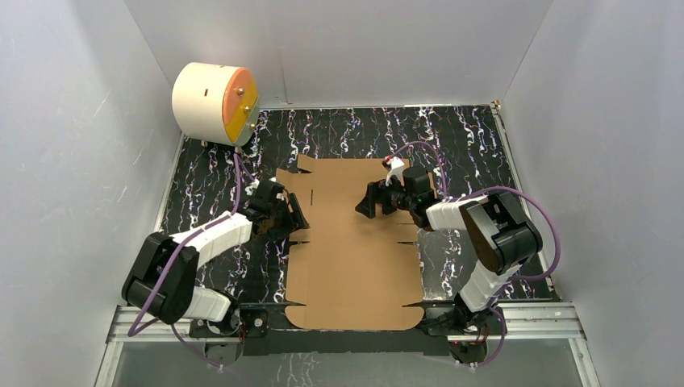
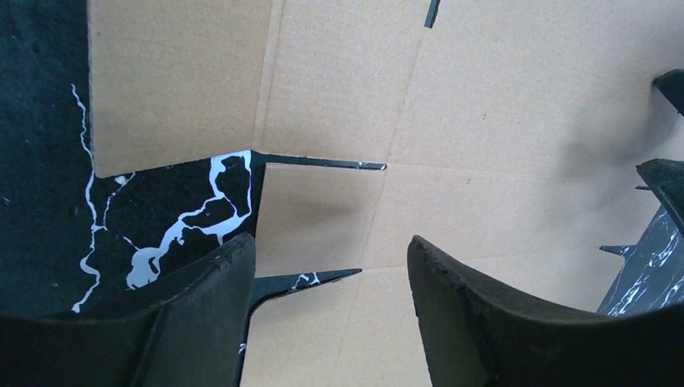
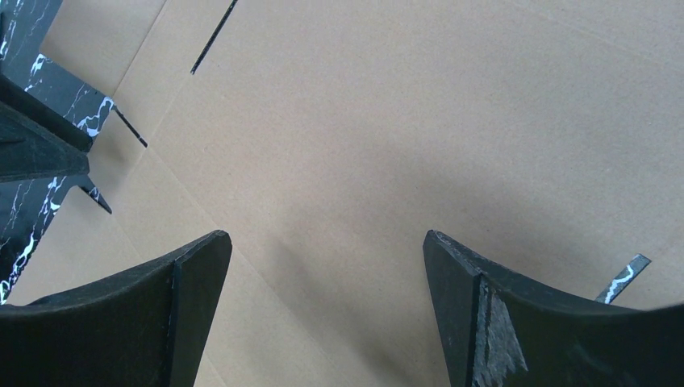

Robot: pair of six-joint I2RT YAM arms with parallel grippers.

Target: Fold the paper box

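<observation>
Top external: right end effector [image 1: 365,201] points leftward over paper box [image 1: 355,266] (spread).

Left arm [image 1: 202,242] is being held bent, reaching inward, left gripper [image 1: 295,216] being shown with jaws parted. Right arm [image 1: 492,234] is being held folded at the elbow, right gripper [image 1: 364,206] being shown with jaws spread wide.

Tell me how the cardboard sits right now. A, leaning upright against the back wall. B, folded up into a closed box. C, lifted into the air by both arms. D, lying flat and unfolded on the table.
D: the paper box is a flat die-cut sheet spread out on the black marbled table, with its flaps and slits laid open.
</observation>
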